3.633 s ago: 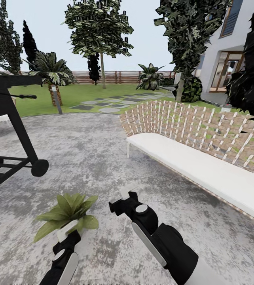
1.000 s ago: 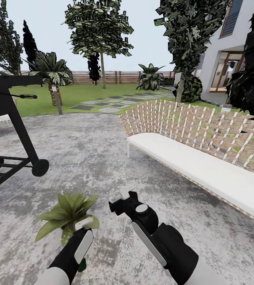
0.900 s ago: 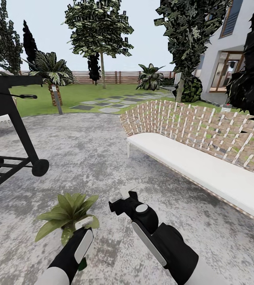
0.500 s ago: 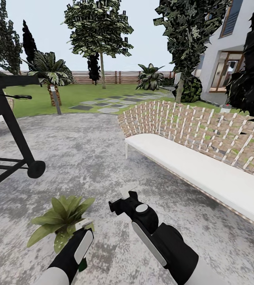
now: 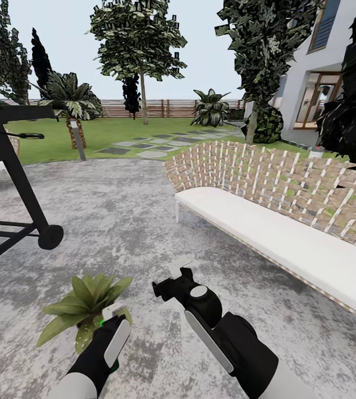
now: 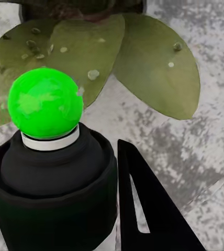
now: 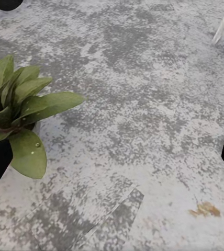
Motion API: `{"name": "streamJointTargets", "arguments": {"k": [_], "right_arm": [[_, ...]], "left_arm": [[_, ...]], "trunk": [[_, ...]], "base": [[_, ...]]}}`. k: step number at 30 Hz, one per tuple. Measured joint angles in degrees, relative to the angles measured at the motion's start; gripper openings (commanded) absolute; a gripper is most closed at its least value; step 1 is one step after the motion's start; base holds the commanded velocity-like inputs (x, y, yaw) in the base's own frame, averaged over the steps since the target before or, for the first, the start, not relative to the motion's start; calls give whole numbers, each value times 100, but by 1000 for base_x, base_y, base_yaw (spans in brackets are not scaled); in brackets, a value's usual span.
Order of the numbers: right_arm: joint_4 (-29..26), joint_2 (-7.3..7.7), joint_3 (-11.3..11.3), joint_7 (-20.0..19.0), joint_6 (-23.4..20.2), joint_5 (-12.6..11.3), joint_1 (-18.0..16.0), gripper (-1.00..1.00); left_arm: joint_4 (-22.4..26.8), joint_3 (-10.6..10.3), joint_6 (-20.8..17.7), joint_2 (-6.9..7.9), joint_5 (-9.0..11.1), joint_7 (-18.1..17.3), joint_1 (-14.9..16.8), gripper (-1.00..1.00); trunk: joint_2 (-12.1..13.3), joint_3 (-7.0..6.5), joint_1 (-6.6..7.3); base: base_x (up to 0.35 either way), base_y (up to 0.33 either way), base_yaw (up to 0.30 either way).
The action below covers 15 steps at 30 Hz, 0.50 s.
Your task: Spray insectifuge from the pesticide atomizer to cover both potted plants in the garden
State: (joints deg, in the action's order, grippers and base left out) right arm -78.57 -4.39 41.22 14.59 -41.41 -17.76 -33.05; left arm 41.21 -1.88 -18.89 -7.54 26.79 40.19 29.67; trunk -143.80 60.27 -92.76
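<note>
My left gripper [image 5: 110, 324] is shut on the pesticide atomizer [image 6: 54, 183], a dark bottle with a black neck. Its round spray head [image 6: 45, 102] glows bright green and points at a potted plant [image 5: 84, 302] on the grey stone patio. That plant has broad green leaves [image 6: 154, 68] dotted with droplets, and it stands just beyond the gripper. Its pot is partly hidden under the leaves. The same plant [image 7: 18, 115] appears in the right wrist view. My right gripper [image 5: 169, 277] hangs open to the plant's right with nothing between its fingers. The second potted plant is out of view.
A long white bench [image 5: 267, 233] with a woven back curves along the right. A black wheeled cart [image 5: 51, 236] stands at the left. Beyond the patio [image 5: 122, 199] lie the lawn [image 5: 106, 133], stepping stones, trees, a wooden fence [image 5: 167, 108] and a house [image 5: 322, 83].
The left gripper turned over by the plant and now holds the nozzle toward it. The spray head has lit up green. The camera shifted slightly right, so the scene slid left.
</note>
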Motion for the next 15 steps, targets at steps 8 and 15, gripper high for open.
{"name": "streamJointTargets", "arguments": {"k": [8, 15], "right_arm": [[-63, 0, 0, -8, -23, 0, 0, 100], [-105, 0, 0, -9, -25, -8, 0, 100]], "left_arm": [[-218, -425, -35, 12, 51, -36, 0, -100], [-297, -413, -18, 27, 55, -107, 1, -100]], "trunk": [[0, 0, 0], [0, 0, 0]], "base": [[34, -324, 0], [126, -193, 174]]}}
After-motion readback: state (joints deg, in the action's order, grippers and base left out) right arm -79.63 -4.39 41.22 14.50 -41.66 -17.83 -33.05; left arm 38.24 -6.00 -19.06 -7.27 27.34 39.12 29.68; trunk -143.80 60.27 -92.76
